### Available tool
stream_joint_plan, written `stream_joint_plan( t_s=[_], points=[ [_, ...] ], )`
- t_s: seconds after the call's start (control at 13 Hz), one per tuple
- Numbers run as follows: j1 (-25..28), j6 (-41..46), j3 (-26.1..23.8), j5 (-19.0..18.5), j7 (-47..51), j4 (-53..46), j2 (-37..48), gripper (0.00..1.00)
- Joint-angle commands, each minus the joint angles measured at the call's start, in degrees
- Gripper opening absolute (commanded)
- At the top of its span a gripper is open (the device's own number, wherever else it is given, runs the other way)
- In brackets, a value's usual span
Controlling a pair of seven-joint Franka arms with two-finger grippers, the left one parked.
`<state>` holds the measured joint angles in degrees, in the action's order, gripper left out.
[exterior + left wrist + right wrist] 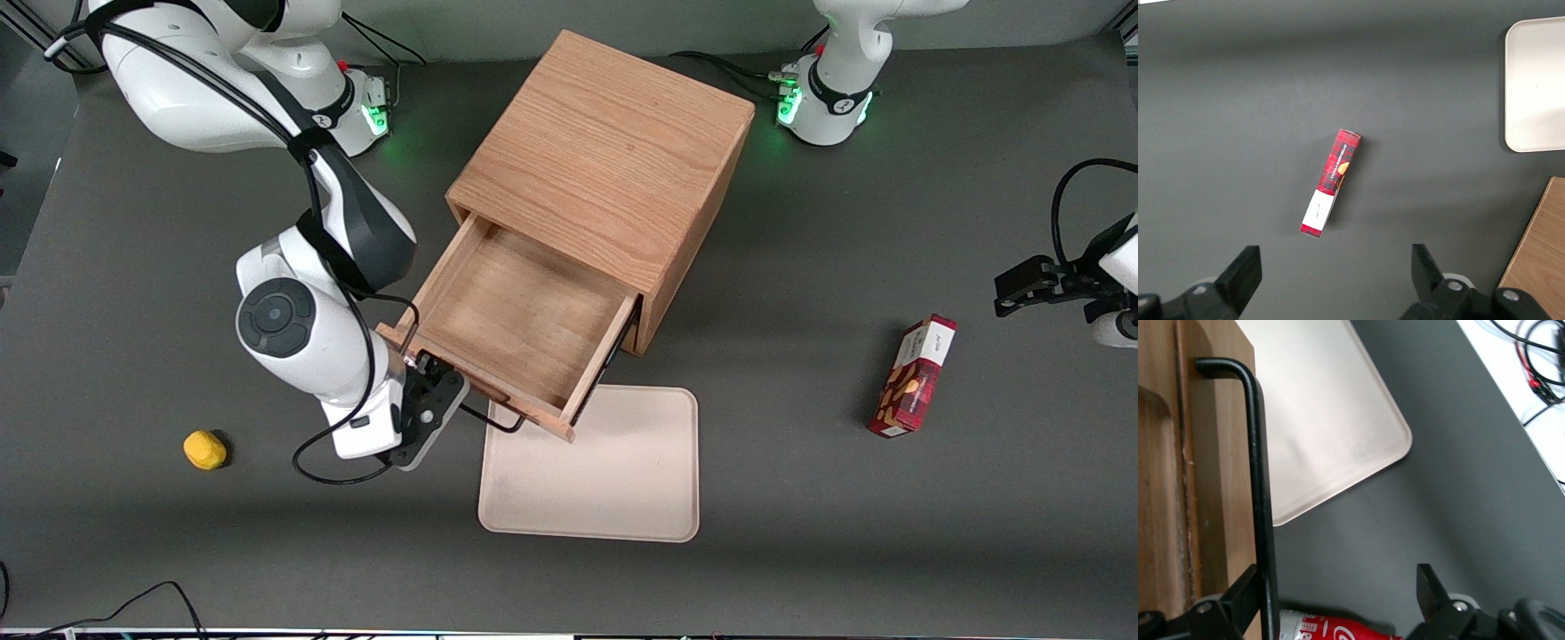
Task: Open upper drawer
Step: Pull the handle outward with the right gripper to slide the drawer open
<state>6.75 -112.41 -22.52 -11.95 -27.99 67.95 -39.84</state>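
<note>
Jaws spread wide on my gripper (442,391). The wrist camera shows the long black wire handle (1258,487) standing between the two fingers, tight against one finger (1245,595) and well apart from its partner. So nothing is clamped.

Nearest the front camera I've got the flat beige rounded tray (622,480) lying on the dark grey table (800,551). At nine o'clock from it, toward the working arm's end, sits a small yellow lump (204,449), all on its own. At about two o'clock from the tray, toward the parked arm's end, is a red printed carton (916,378), lying flat.

Farther from the front camera, the gripper hangs right at the handle, just in front of the plain wood front. The wide, shallow oak upper drawer (524,320) is pulled well out of the oak cabinet (605,151), pointing toward seven o'clock, its bare wooden floor in plain sight. One front corner overhangs the tray's edge. Farthest off is the cabinet's flat top.
</note>
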Motion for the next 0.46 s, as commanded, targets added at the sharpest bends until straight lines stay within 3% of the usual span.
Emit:
stream_joint_plan(
  t_s=[0.0,0.38],
  points=[
    [0.5,-0.2,3.3,5.9,-1.7,-3.9,-1.8,1.0],
    [0.3,-0.3,4.5,7.9,-1.7,-4.9,-2.1,1.0]
  ],
)
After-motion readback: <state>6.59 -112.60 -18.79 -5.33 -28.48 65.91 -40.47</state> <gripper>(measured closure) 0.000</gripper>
